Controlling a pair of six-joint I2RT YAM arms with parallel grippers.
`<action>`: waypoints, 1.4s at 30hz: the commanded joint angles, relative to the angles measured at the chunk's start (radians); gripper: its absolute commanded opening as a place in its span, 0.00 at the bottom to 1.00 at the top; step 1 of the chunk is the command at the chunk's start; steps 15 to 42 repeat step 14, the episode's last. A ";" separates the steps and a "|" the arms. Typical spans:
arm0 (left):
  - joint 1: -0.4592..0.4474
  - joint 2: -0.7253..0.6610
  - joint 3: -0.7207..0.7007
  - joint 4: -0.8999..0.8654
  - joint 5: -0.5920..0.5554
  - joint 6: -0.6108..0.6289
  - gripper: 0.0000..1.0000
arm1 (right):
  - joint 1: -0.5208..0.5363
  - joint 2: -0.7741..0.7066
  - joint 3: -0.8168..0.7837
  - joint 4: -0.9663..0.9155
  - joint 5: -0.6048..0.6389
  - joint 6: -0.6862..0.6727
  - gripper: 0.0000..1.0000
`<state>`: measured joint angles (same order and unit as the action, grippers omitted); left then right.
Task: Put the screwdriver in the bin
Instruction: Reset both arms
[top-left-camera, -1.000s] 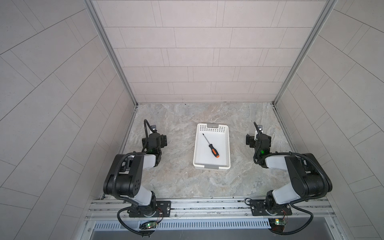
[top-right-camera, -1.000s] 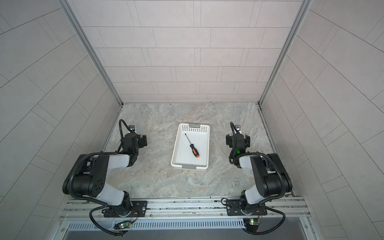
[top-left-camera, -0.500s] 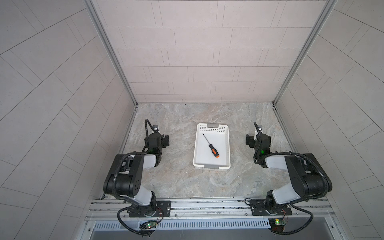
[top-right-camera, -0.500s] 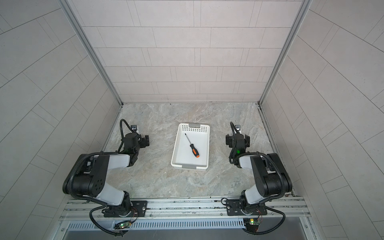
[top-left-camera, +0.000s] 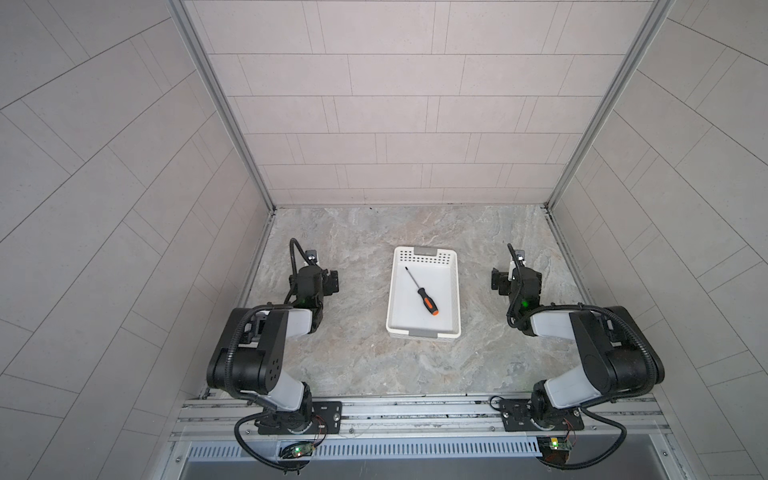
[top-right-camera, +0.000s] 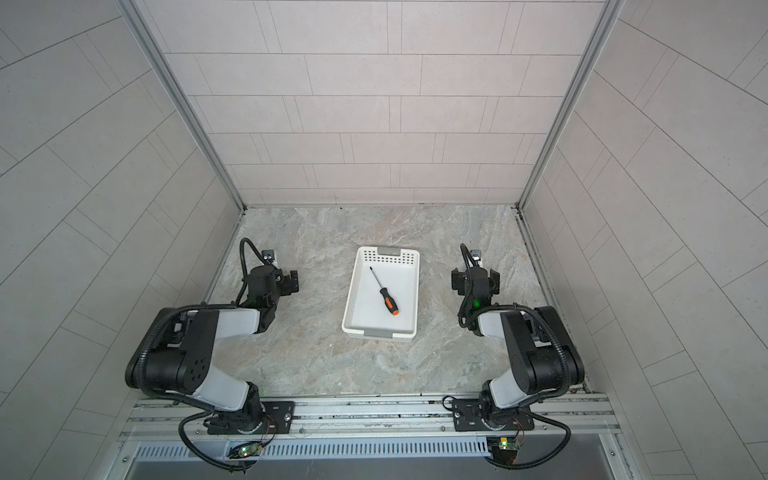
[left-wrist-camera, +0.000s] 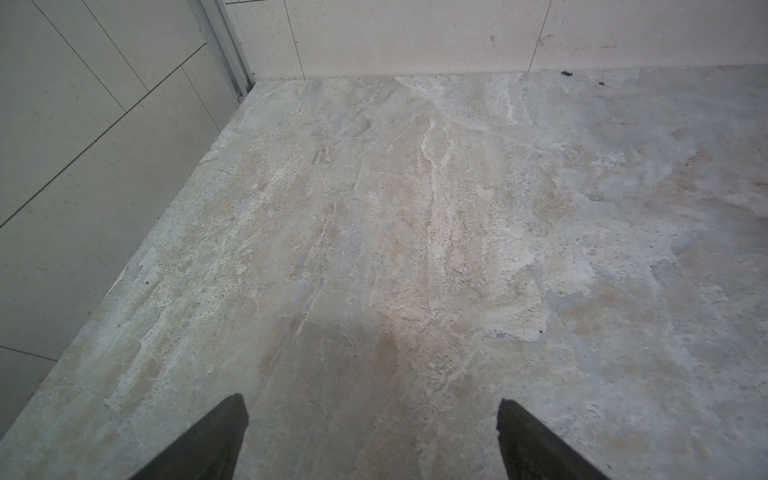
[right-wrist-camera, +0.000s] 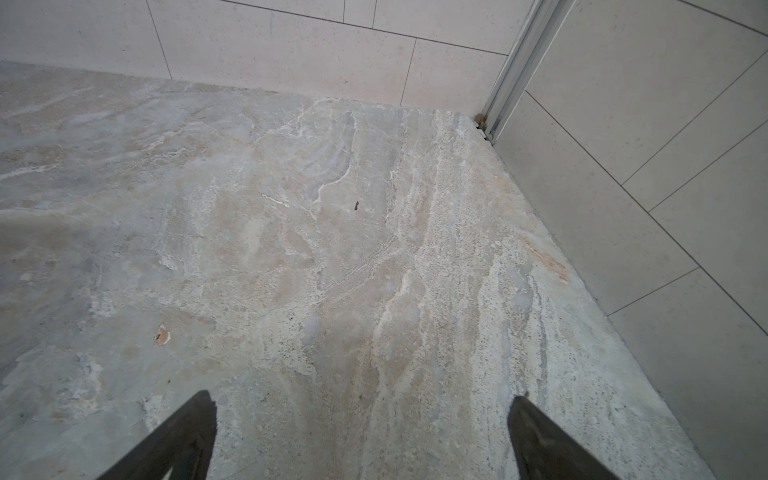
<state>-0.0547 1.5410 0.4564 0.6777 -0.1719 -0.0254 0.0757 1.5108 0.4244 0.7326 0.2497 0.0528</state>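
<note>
The screwdriver (top-left-camera: 423, 293) (top-right-camera: 385, 293), black-handled with orange bands, lies diagonally on the floor of the white bin (top-left-camera: 405, 316) (top-right-camera: 365, 311) in both top views, tip toward the perforated far wall. My left gripper (top-left-camera: 313, 277) (top-right-camera: 270, 280) hangs low over the table left of the bin. My right gripper (top-left-camera: 517, 279) (top-right-camera: 475, 279) hangs to the bin's right. Both are well apart from the bin. In the wrist views the left gripper (left-wrist-camera: 374, 405) and the right gripper (right-wrist-camera: 361, 399) are open, with only bare stone between the fingers.
The grey marbled tabletop (top-left-camera: 353, 365) is walled by tiled panels on three sides. Metal corner posts stand at the back left (left-wrist-camera: 232, 62) and back right (right-wrist-camera: 507, 83). The arm bases sit on a rail (top-left-camera: 415, 415) along the front edge.
My left wrist has shifted slightly to the right. The right arm, the bin and the screwdriver have stayed put.
</note>
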 joint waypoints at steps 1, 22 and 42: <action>-0.002 -0.005 0.008 0.022 0.004 0.013 1.00 | -0.004 0.002 0.010 -0.009 -0.001 -0.002 1.00; -0.002 -0.005 0.008 0.023 0.006 0.013 1.00 | -0.011 0.003 0.015 -0.017 -0.014 0.000 1.00; -0.002 -0.005 0.008 0.023 0.006 0.013 1.00 | -0.011 0.003 0.015 -0.017 -0.014 0.000 1.00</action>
